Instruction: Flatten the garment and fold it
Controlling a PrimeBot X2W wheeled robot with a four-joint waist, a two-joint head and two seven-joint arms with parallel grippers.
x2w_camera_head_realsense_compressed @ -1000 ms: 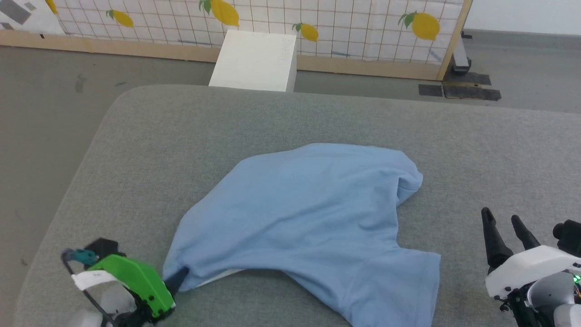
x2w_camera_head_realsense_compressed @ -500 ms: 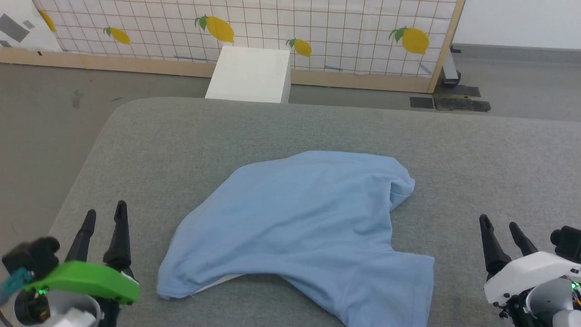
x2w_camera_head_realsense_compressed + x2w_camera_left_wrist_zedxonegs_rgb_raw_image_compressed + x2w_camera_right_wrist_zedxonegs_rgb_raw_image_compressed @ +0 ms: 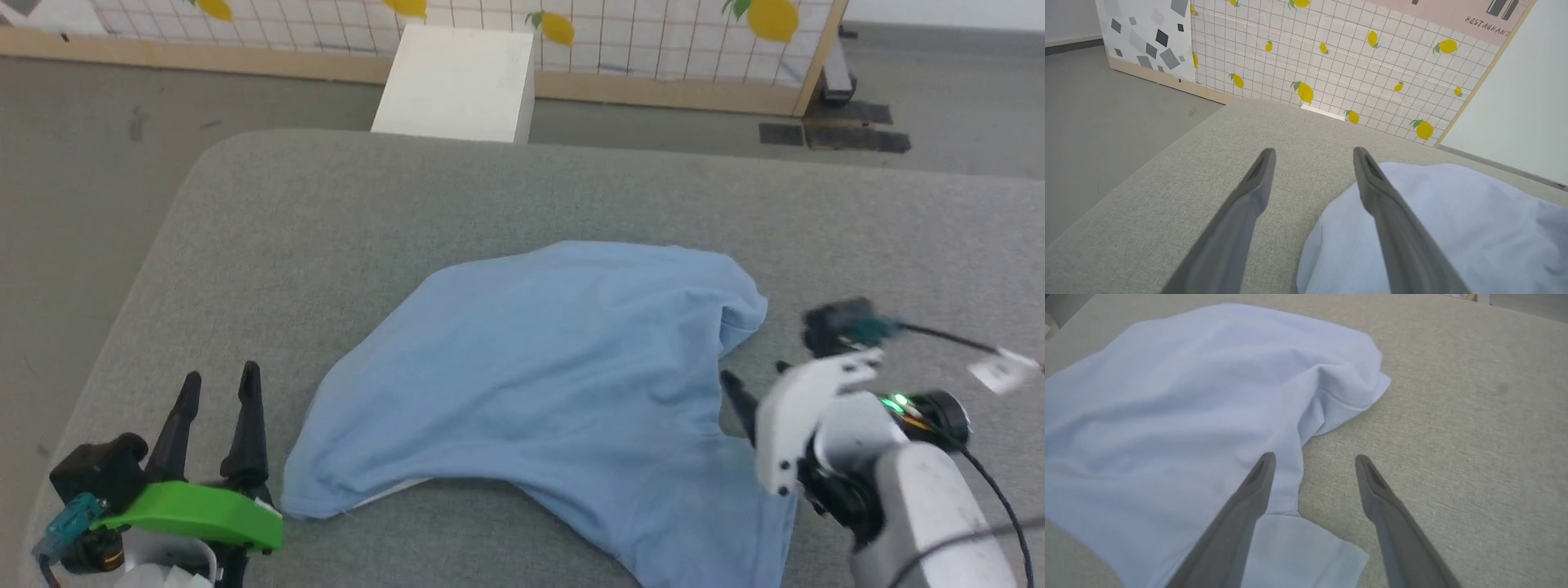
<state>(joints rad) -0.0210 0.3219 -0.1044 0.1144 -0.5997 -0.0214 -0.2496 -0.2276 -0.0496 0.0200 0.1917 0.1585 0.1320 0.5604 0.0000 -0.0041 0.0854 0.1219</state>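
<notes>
A light blue garment [image 3: 539,384] lies rumpled near the middle of a wide grey padded surface [image 3: 326,196]. It is neither flat nor folded. One short sleeve spreads toward the near right. At the far right the cloth bunches into a soft, hollow fold. A thin white strip [image 3: 392,493], probably collar or lining, peeks from under the near left edge.

My left gripper [image 3: 220,374] sits at the near left, just beside the garment's corner. Its two dark fingers are spread apart and hold nothing. From the left wrist camera, one finger lies over the cloth's edge and the other over bare padding. I judge it is parked there, clear of the cloth and ready for that corner.

My right gripper [image 3: 1314,457] reaches in from the right, where the near sleeve meets the body. Its fingers are also spread wide and empty. They straddle the cloth's edge, one over blue fabric and one over grey padding. I cannot tell whether they touch the cloth. That placement suits pinching the edge to draw the bunched right side out flat.

Beyond the far edge stand a white box [image 3: 457,82] and a lemon-patterned screen [image 3: 1331,61].
</notes>
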